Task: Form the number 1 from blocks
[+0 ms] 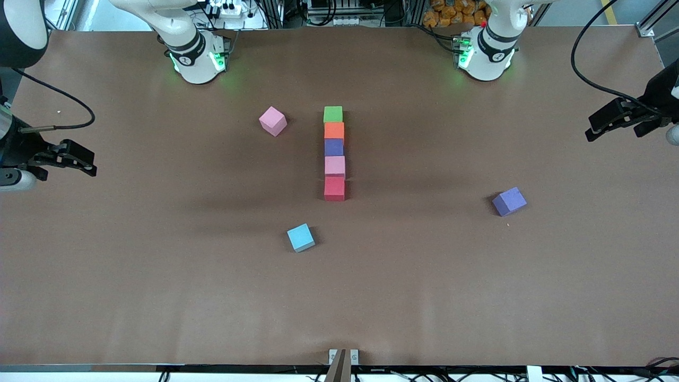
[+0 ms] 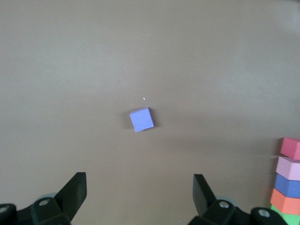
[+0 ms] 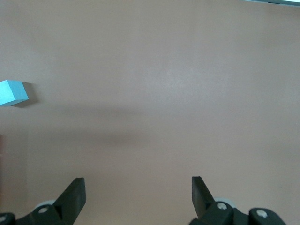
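Five blocks form a straight touching column mid-table: green [image 1: 333, 113] farthest from the front camera, then orange [image 1: 334, 130], purple [image 1: 334, 147], pink [image 1: 334, 165] and red [image 1: 334, 188] nearest. A second pink block [image 1: 272, 121] lies loose beside the column's green end, toward the right arm's end. Nearer the camera than the red block sits the light blue block [image 1: 301, 237] [image 3: 11, 92]. The second purple block [image 1: 509, 201] [image 2: 141, 119] lies toward the left arm's end. My left gripper [image 1: 597, 127] [image 2: 139, 187] waits open and empty over its table end. My right gripper [image 1: 87, 162] [image 3: 138, 190] waits likewise, open and empty.
The brown table [image 1: 159, 297] carries only the blocks. The two arm bases [image 1: 196, 58] [image 1: 485, 53] stand along its edge farthest from the front camera. A small bracket [image 1: 343, 356] sits at the nearest edge.
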Available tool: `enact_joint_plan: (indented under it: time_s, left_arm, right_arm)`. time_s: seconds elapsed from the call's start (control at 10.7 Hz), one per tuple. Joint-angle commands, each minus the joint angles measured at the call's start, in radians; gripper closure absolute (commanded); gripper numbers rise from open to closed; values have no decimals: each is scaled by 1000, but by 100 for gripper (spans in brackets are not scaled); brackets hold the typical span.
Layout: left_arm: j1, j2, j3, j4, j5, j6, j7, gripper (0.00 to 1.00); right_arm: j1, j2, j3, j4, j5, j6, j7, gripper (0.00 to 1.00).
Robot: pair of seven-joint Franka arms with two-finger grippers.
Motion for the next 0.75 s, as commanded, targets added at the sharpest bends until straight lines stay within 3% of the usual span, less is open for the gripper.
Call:
enact_joint_plan:
  time_s: [0.0,0.65]
  left_arm:
    - [-20,-28,-6,-23,35,3,-1,0]
    - [-89,-27,32,-20,55,4,2,0]
  right_arm:
    - [-4,-6,6,9,-4,-13,1,0]
    - [-16,-13,6,49,13,-79,1,0]
